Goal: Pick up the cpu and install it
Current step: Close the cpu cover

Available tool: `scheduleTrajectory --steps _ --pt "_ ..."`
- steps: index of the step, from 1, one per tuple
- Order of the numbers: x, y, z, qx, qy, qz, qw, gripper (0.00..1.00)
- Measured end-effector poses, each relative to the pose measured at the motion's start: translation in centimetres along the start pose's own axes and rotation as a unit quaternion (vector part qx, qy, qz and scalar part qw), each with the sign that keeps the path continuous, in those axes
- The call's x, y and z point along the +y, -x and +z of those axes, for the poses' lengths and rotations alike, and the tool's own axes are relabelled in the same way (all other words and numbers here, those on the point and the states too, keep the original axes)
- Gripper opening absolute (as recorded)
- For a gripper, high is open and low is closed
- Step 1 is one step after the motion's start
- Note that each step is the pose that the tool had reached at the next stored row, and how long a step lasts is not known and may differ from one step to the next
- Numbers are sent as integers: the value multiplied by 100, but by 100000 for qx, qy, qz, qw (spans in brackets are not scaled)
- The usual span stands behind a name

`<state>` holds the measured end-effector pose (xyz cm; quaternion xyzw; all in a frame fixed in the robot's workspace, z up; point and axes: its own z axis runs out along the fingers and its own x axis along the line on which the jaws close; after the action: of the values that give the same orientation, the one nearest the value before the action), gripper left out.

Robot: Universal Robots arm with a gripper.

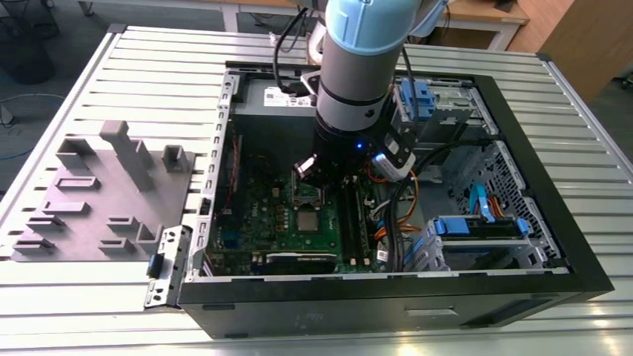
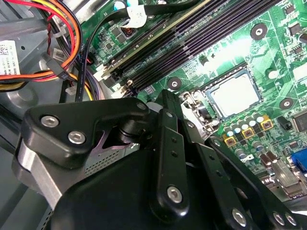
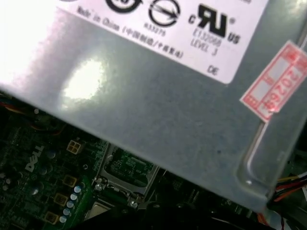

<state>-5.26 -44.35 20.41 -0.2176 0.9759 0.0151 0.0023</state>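
The arm (image 1: pixel 356 67) is reaching straight down into the open computer case (image 1: pixel 534 222), its wrist hanging low over the green motherboard (image 1: pixel 287 222) near the case's middle. The gripper (image 1: pixel 314 174) is sitting just above the raised socket frame (image 1: pixel 308 194), and its fingers are closed, though the wrist body is covering them in the exterior view. The cpu (image 1: pixel 311 221) is lying flat in its socket on the board, just beside the frame and apart from the gripper; in the second wrist view it (image 2: pixel 235 94) is showing as a pale silvery square with a light rim, sitting level beside the dark memory slots (image 2: pixel 192 45). The case is lying on its side on a ribbed metal table (image 1: pixel 148 81), and a grey moulded tray (image 1: pixel 99 200) is resting on the table toward the exterior view's left, well apart from the arm. Wooden furniture is standing behind the table. The second wrist view is giving the orange and yellow cable bundle (image 2: pixel 53 38) close up. The first wrist view is bringing in the large grey box (image 3: pixel 158 120) with its white label (image 3: pixel 192 28) and a red sticker (image 3: pixel 276 86), with the open socket frame (image 3: pixel 125 168) showing beneath its edge.
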Motion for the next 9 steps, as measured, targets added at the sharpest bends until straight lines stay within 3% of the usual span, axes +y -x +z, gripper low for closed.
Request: scheduleTrajectory --steps 4,9 --pt "5 2 28 130 -268 4 100000 11" --pt "5 2 39 128 -294 3 99999 11"
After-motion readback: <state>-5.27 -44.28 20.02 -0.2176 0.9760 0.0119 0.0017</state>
